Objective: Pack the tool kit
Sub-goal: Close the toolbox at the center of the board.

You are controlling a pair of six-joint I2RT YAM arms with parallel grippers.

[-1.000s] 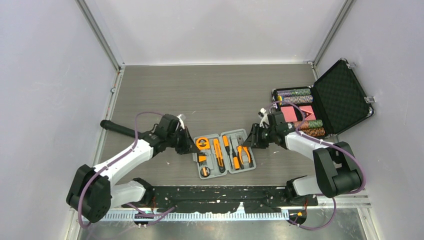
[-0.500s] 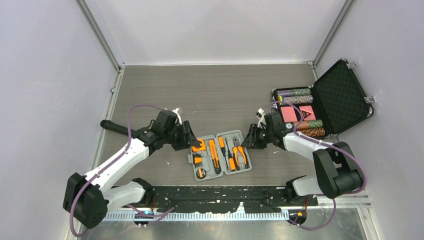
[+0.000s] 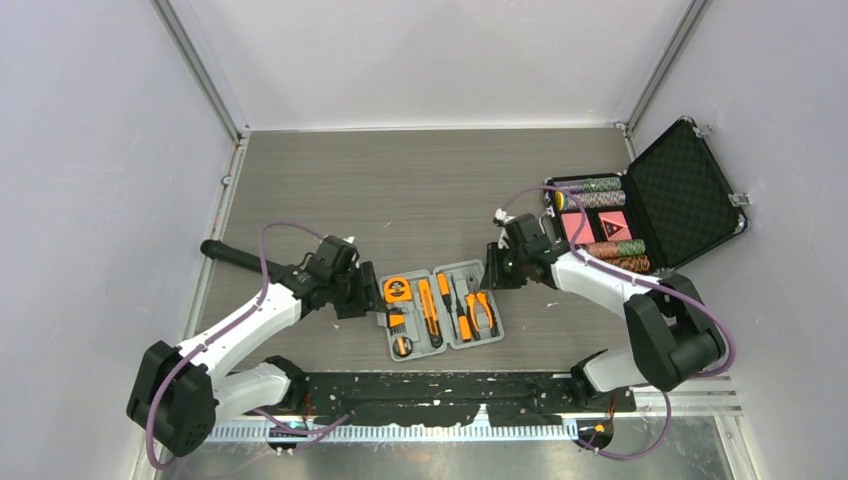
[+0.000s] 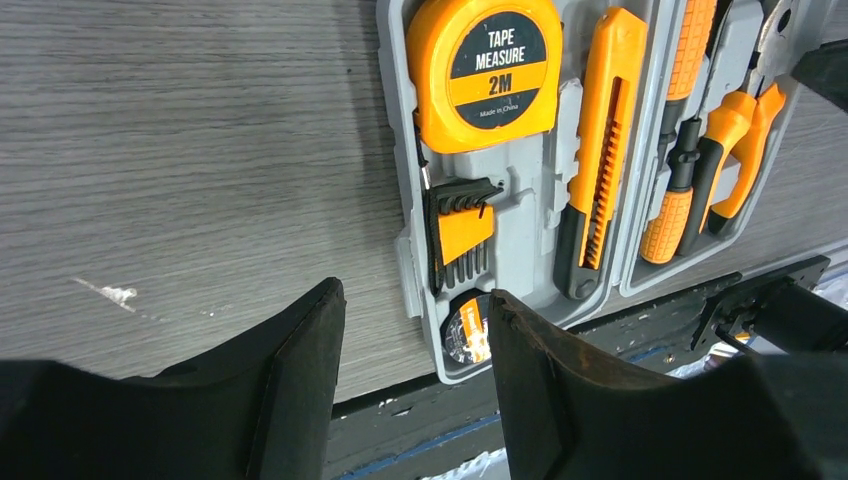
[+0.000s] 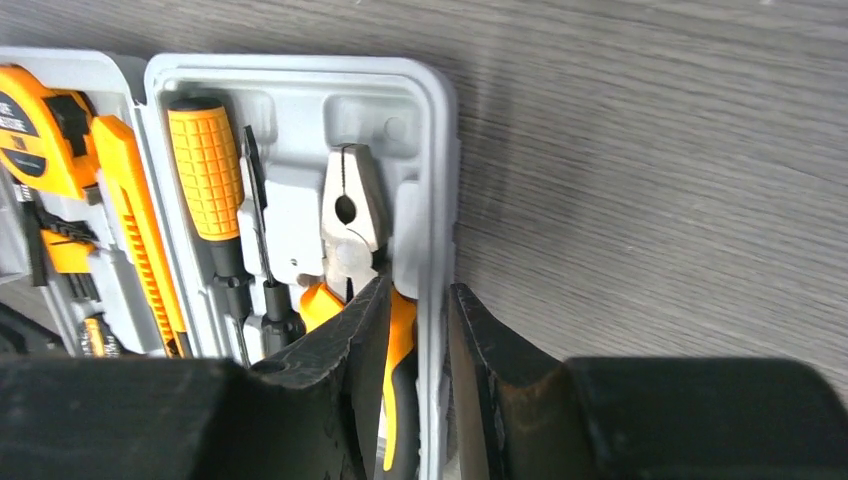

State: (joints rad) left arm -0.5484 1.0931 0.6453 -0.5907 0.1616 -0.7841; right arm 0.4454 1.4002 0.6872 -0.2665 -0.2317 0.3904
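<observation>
The grey tool kit case [image 3: 386,318] lies open and flat on the table between my arms. In its slots sit a tape measure [image 4: 485,70], a utility knife [image 4: 600,150], screwdrivers [image 5: 205,160] and orange-handled pliers [image 5: 352,215]. My left gripper [image 3: 362,298] hovers open just off the case's left edge [image 4: 408,260], holding nothing [image 4: 415,292]. The right gripper [image 3: 490,272] straddles the case's right rim [image 5: 437,200]: one finger is inside over the pliers' handle and the other is outside. Its jaws [image 5: 418,290] stand a narrow gap apart.
A black foam-lined case [image 3: 680,195] with poker chips [image 3: 600,215] stands open at the right, close behind my right arm. A black bar [image 3: 235,255] lies left of my left arm. A black strip [image 3: 440,385] runs along the near table edge.
My left gripper opened and drew back from the case's left edge. My right gripper stayed at the right rim and narrowed. The case shifted slightly left.
</observation>
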